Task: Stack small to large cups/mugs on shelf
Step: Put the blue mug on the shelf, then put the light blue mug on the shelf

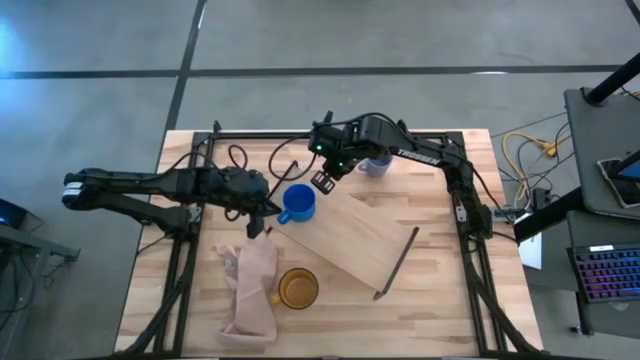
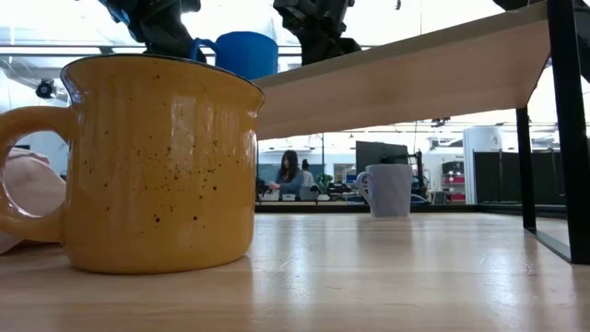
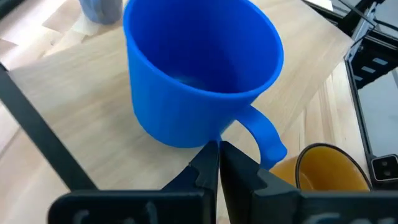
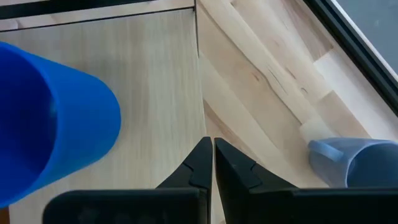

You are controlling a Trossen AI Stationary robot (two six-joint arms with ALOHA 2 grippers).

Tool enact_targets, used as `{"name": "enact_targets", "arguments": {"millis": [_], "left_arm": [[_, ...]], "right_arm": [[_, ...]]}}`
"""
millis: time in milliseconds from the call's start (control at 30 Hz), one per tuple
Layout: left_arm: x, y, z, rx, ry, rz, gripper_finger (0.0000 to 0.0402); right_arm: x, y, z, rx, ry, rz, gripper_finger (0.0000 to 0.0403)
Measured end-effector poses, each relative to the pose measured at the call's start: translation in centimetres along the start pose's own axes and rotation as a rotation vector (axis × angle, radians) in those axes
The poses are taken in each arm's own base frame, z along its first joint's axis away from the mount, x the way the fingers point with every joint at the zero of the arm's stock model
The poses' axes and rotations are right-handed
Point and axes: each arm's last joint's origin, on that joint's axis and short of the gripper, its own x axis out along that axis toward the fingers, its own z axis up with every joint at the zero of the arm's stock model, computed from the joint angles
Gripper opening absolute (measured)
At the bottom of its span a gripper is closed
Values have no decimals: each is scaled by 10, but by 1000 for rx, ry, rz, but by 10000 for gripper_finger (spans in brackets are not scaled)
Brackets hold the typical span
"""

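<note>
Yellow mug (image 2: 152,166) on slatted tbl (image 2: 387,277)

The left arm is stretched from the frame's left edge toward the centre, its gripper (image 1: 262,215) seen with fingers pressed together. The right arm is bent in from the right, its gripper (image 1: 322,181) likewise closed, near centre.

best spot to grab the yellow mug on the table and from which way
Take the yellow mug by its rim wall from straight above: it stands upright with its mouth open and clear. Pinch the side away from the handle, since the handle points toward the pink cloth lying against it, leaving little room there. The left tool is the nearer one.
</note>
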Motion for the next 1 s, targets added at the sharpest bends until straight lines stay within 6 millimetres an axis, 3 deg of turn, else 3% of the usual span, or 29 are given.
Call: {"name": "enact_targets", "arguments": {"millis": [267,667,800,1000], "left_arm": [[1,-5,1,-9,-12,-31,0],[-8,-6,-1,-22,-23,-7,0],[-22,-2,-6,-21,-16,81,0],[-62,-2,-2,-19,-196,25,0]], "right_arm": [[-4,-1,-1,-8,-4,1,11],[-36,-22,-14,1,-19,-184,11],[-50,-39,-19,32,-54,-240,11],[-58,-84,-42,145,28,-265,24]]}}
